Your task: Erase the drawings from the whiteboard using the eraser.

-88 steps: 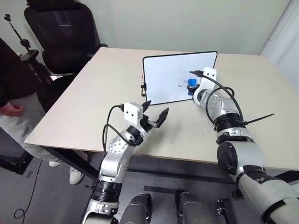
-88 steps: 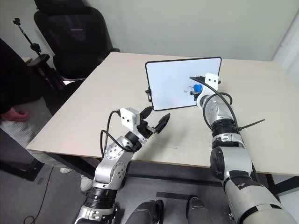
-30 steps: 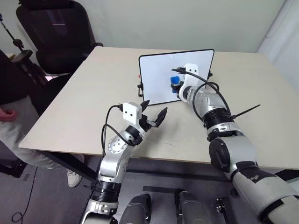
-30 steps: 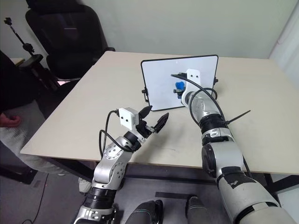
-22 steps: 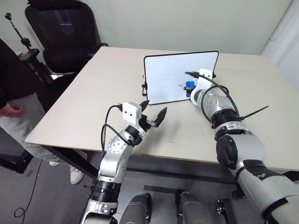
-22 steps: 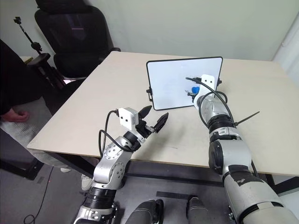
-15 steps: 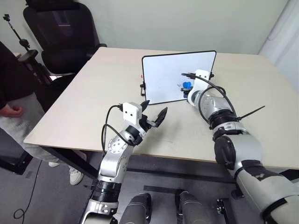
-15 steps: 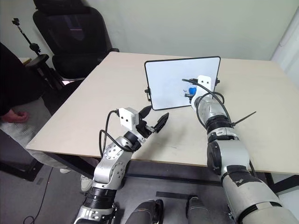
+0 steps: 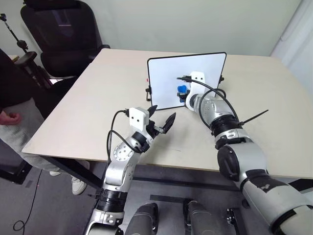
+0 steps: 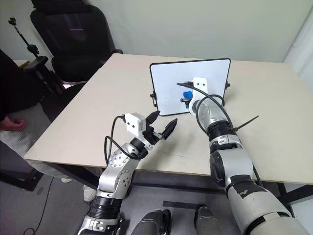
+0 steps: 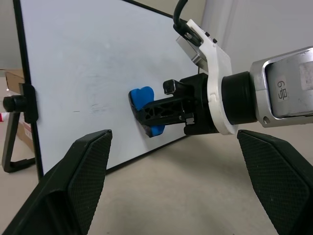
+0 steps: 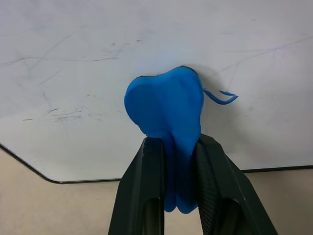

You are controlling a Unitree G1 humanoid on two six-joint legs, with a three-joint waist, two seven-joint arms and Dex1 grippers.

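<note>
Whiteboard [image 9: 171, 78] stands propped near upright at the upper middle of the left eye frame, on the far half of the pale wooden surface [image 9: 88, 103]. Its long axis runs left to right and its white face is turned toward the camera, leaning back slightly. A thin black frame rims it, with a small black clip [image 9: 149, 91] on its left edge.

The eraser [image 12: 166, 110], a bright blue block, is clamped between the two black fingers of the right gripper [image 12: 177, 147]. Its long axis runs across the fingers and its underside is pressed flat against the board's face, in the lower middle of the board. In the left eye view only a small blue patch of it [image 9: 182, 89] shows past the wrist's white camera housing.

What is visible of the drawings [image 12: 221, 96] is a short blue curl of marker just beside the eraser's edge; anything under the block is hidden. Faint grey scuffs cross the white face elsewhere.

The left gripper [image 9: 163, 118] hovers over the near part of the surface, well apart from the board, with its fingers spread and nothing between them.

The right forearm's metal housing bears digits in the left wrist view that look like "69" [image 11: 286, 90], though the reading is unsure. A black office chair [image 9: 63, 39] stands at the upper left, partly cut off by the frame.
</note>
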